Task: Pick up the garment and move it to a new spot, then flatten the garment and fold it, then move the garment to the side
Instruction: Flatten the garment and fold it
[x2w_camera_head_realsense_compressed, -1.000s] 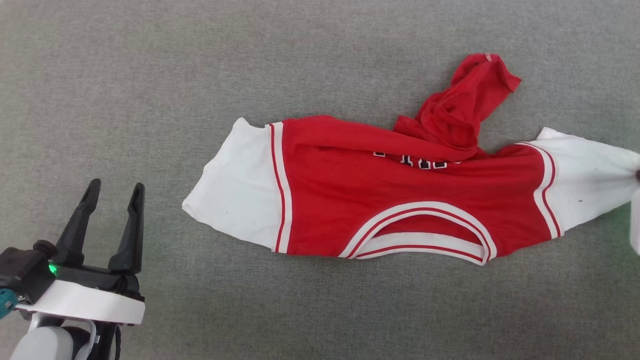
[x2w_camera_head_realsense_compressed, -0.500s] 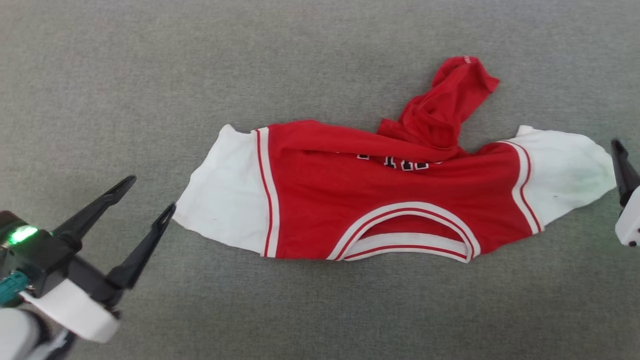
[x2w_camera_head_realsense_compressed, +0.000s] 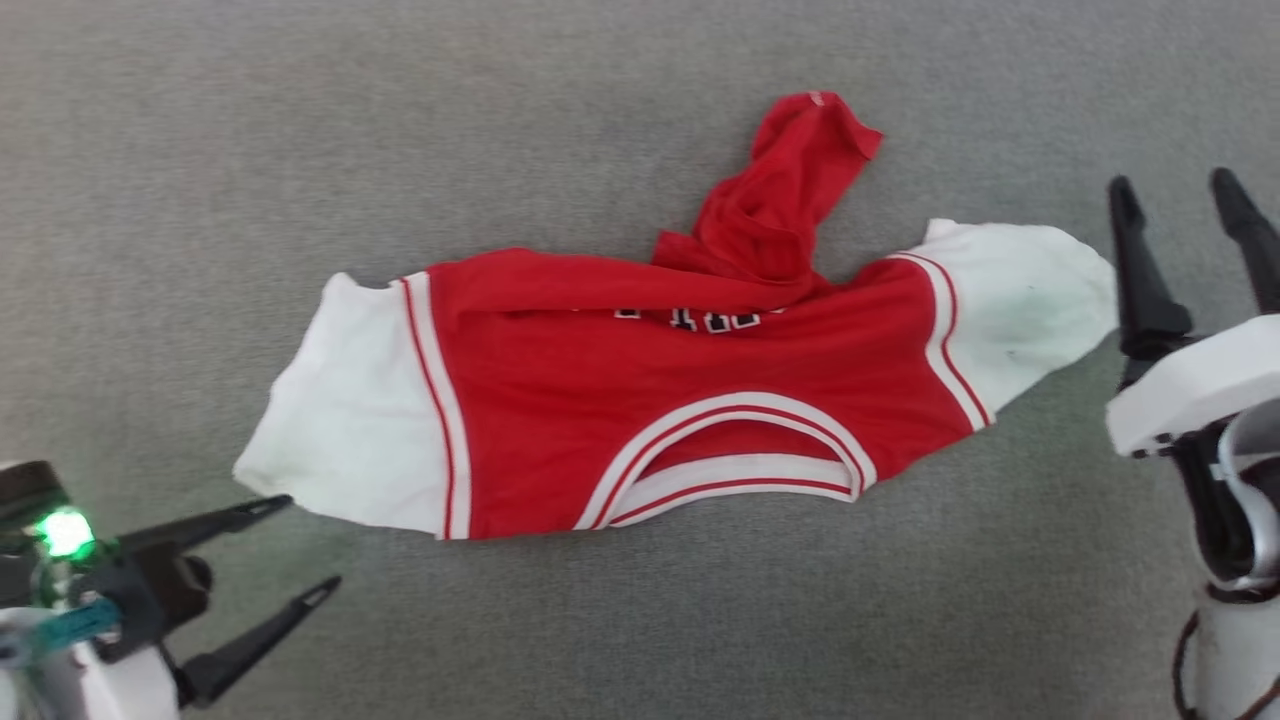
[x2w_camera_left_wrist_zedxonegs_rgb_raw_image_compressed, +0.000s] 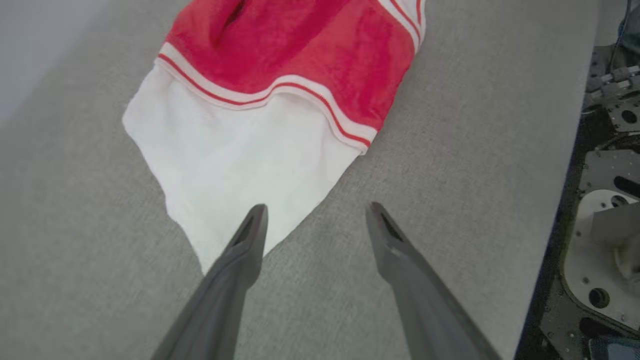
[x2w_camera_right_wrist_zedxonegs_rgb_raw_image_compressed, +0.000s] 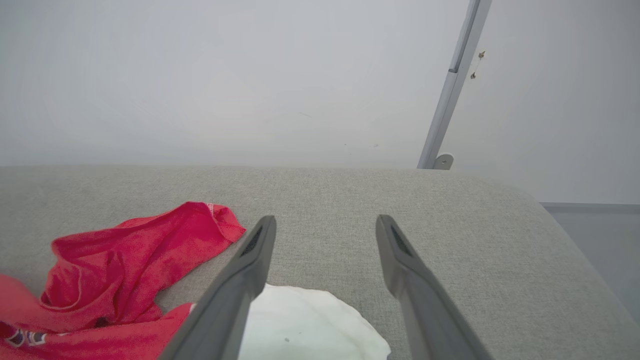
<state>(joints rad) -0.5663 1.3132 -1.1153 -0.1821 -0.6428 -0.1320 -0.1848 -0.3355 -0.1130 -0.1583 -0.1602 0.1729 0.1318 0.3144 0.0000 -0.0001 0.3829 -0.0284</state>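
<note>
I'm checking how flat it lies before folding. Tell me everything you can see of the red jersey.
The garment is a soft red jersey with white sleeves, red-and-white striped trim and partly hidden black lettering. It lies spread sideways on the grey fabric surface, collar nearest the robot, red cloth bunched at its far edge. The left gripper and right gripper, both open, hold nothing.

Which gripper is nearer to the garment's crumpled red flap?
Right. The right gripper is level with the red flap, beyond one white sleeve; the left gripper lies lower, by the opposite sleeve.
</note>
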